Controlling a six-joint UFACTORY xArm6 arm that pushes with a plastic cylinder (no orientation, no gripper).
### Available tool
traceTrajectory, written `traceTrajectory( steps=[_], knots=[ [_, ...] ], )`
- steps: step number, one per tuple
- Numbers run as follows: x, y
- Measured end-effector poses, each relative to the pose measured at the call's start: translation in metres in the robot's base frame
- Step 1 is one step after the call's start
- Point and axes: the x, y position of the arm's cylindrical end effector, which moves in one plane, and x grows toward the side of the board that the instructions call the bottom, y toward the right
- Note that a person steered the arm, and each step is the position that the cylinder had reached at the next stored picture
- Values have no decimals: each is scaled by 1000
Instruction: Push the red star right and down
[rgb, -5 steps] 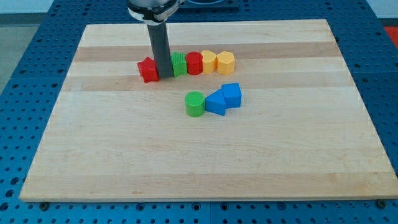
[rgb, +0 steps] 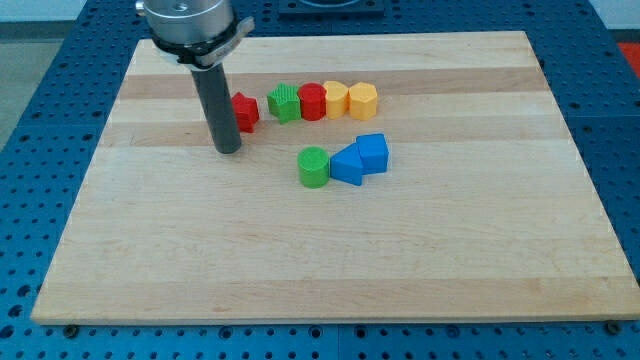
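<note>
The red star (rgb: 246, 110) lies on the wooden board (rgb: 320, 250) at the upper left of the block row, partly hidden behind my rod. My tip (rgb: 228, 150) rests on the board just left of and below the red star, close to it; I cannot tell whether it touches. To the star's right stand a green star (rgb: 285, 103), a red cylinder (rgb: 313, 101), a yellow block (rgb: 336, 98) and a yellow hexagon (rgb: 363, 101).
Below the row sit a green cylinder (rgb: 314, 166), a blue triangle (rgb: 346, 164) and a blue cube (rgb: 372, 152), touching one another. A blue perforated table surrounds the board.
My rod has moved from the gap between the red star and green star to the left and down, past the red star. The blocks look unmoved.
</note>
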Motion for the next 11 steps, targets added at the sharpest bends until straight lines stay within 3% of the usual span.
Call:
traceTrajectory(
  steps=[5, 8, 11],
  knots=[
    [-50, -15],
    [-81, -64],
    [-102, -5]
  ],
)
